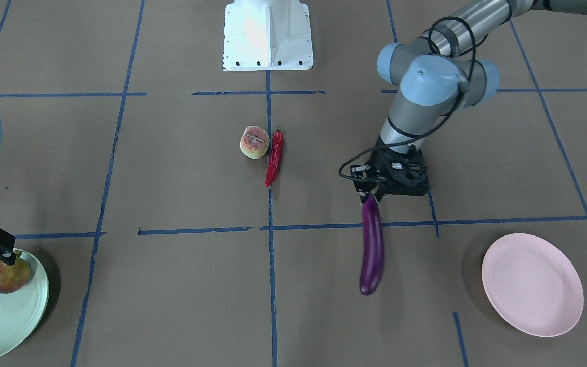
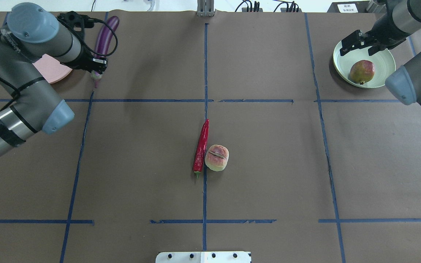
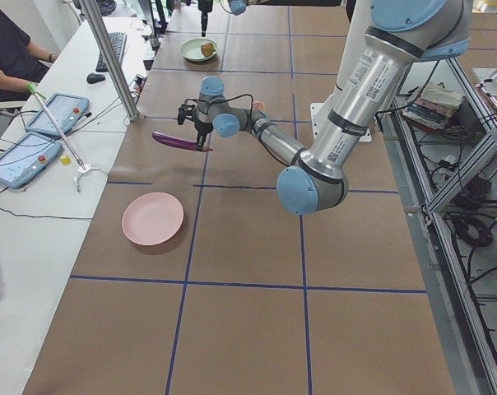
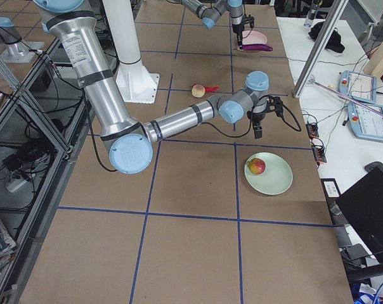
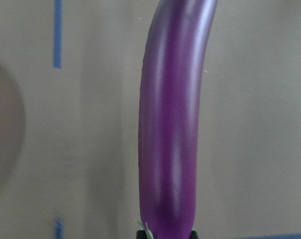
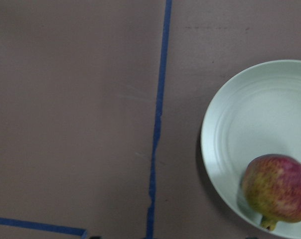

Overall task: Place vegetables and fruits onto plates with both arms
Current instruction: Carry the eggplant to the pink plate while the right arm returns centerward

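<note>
1. Nearest the base: glossy red chili (image 2: 201, 146) touching pinkish cut half (image 2: 216, 157).
2. Farther: left gripper (image 1: 370, 196) clamped on eggplant (image 1: 371, 250), cap mostly hidden, glossy purple body jutting out near pink plate (image 1: 532, 284).
3. Right gripper (image 2: 353, 42) spread wide, partly cut off, above green plate (image 2: 384, 60) bearing reddish pomegranate (image 2: 362, 72).

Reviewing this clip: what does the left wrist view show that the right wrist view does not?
Only the left wrist view shows the long glossy purple eggplant. It runs the full height of the frame, with its green-tinged cap end at the bottom edge.

Only the right wrist view shows the round pale mint green plate. The plate is cut off at the right edge, and the reddish and yellow-green pomegranate lies on it.

Both views show the brown table surface crossed by blue tape lines.
</note>
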`<state>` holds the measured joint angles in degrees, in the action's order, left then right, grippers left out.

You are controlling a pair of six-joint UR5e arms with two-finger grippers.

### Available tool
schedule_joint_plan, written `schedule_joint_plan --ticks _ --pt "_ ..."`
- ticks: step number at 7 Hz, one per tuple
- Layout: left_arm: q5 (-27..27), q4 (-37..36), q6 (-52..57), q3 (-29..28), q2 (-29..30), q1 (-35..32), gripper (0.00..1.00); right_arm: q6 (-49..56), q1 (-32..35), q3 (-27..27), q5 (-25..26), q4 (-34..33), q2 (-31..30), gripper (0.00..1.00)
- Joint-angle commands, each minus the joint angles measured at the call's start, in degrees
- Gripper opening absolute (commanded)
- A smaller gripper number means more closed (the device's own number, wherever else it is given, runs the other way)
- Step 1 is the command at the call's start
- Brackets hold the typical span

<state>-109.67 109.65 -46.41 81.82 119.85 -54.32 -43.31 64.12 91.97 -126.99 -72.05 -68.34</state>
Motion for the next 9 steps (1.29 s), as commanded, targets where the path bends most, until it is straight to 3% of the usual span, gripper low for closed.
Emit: schedule_joint_plan --ticks 1,3,4,5,6,7,8,9 --pt "-0.1 -0.2 6.4 -7.7 -0.1 -7.0 0.01 -11.5 -4.6 7.0 0.4 0.0 -1.2 1.0" --pt "-0.1 0.0 6.5 -11.5 -1.3 -10.3 0.04 -17.6 -8.2 10.6 0.7 0.0 -1.1 1.0" --pt "-0.1 0.6 6.7 -14.5 -1.3 -11.0 0.21 -22.9 -12.3 13.6 4.0 0.0 -0.7 1.0" --pt "0.0 0.6 11.1 -16.0 -1.3 -10.9 0.87 -27.7 -16.0 15.3 6.6 0.0 -0.2 1.0" --pt "-0.1 0.8 12.7 -16.2 -1.3 -11.0 1.0 -33.4 -20.0 15.7 9.4 -0.1 1.7 1.0" --pt "-1.5 2.0 12.6 -15.9 -1.3 -11.0 1.0 -37.5 -24.6 15.7 13.2 -0.1 3.2 1.0" --pt "-6.6 2.1 12.3 -15.7 -1.3 -11.5 1.0 -42.5 -28.7 15.4 16.6 -1.0 5.3 1.0" --pt "-9.7 2.1 12.3 -14.7 -1.4 -12.9 1.0 -44.6 -31.1 15.3 17.6 -8.0 10.0 1.0"
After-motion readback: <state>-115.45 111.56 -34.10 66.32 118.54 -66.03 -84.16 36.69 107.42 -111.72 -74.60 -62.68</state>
